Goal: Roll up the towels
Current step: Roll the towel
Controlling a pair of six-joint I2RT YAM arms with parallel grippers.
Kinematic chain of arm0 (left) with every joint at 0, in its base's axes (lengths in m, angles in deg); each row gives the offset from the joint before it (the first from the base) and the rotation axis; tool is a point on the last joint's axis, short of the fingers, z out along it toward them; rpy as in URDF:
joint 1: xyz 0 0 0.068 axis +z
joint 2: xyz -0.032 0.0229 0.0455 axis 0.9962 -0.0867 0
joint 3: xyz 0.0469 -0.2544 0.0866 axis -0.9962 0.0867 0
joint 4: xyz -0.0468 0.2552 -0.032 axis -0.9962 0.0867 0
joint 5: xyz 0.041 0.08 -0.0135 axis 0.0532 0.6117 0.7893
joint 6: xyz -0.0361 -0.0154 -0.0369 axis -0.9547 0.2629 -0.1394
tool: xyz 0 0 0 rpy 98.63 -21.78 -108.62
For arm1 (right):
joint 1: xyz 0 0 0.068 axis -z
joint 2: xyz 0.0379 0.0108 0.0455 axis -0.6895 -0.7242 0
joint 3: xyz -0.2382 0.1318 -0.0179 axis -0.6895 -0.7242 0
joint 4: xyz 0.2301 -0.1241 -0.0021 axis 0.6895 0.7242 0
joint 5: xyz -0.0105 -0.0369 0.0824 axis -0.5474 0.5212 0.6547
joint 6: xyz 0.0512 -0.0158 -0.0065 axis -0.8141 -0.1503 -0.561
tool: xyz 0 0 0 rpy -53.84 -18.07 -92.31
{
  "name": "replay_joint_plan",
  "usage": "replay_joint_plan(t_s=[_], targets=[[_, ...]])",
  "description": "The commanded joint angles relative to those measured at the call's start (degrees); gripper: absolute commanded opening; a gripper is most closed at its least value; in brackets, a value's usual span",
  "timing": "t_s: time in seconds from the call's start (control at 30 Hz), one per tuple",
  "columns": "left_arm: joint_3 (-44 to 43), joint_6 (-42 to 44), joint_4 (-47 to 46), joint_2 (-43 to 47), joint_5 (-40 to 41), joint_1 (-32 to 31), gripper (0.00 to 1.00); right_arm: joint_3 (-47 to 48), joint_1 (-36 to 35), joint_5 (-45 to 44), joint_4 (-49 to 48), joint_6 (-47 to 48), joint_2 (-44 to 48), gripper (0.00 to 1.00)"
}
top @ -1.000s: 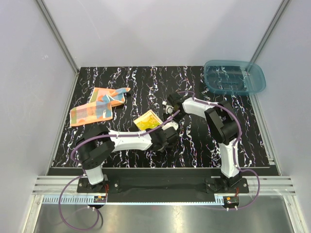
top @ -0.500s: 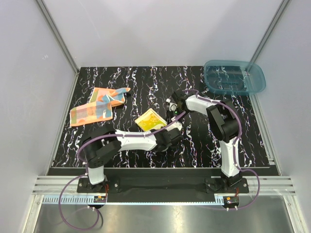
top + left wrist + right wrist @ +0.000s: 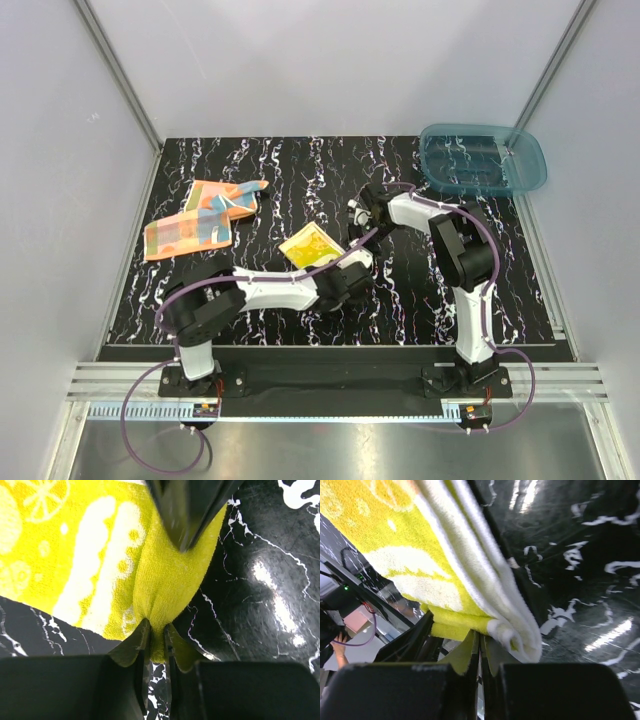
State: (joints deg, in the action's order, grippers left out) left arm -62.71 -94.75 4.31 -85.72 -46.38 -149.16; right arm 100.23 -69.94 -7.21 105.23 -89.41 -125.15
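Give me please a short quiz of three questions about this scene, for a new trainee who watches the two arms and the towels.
1. True or false: the orange towel lies on the table, outside the teal bin.
2. Which towel do the left hand and the right hand pinch?
A. the yellow towel
B. the orange towel
C. neither of them
3. Fill in the word: in the top view, the teal bin stands at the far ___ corner of the table.

Key
1. True.
2. A. Each wrist view shows yellow cloth pinched between the fingers.
3. right
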Motion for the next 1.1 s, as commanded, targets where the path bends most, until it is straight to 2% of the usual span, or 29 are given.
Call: replay_joint_plan(t_s=[0.0,0.2,0.37,0.73,1.07], targets=[[5.4,-2.4,5.1,1.2,-12.0,1.5,0.11,0.8,2.6,-3.5,-0.2,2.2,-1.1,0.06],[6.7,-3.8,4.8,5.3,-14.5,1.7,0.11,0.7,4.4,-5.1,0.3,1.9,-1.1,0.06],[6.8,-4.5,3.7,7.6,-20.3,1.9,0.12,-0.5,4.4,-5.0,-0.7,0.5,-0.7,0.06],[6.3,-11.6,0.2,11.2,-40.4,8.4,0.12,-3.0,4.4,-8.9,1.4,-0.3,5.8,0.06],[13.1,-21.9,-10.9,16.0,-57.5,15.3,0.13,0.3,4.4,-14.3,6.5,-0.4,11.8,0.09]])
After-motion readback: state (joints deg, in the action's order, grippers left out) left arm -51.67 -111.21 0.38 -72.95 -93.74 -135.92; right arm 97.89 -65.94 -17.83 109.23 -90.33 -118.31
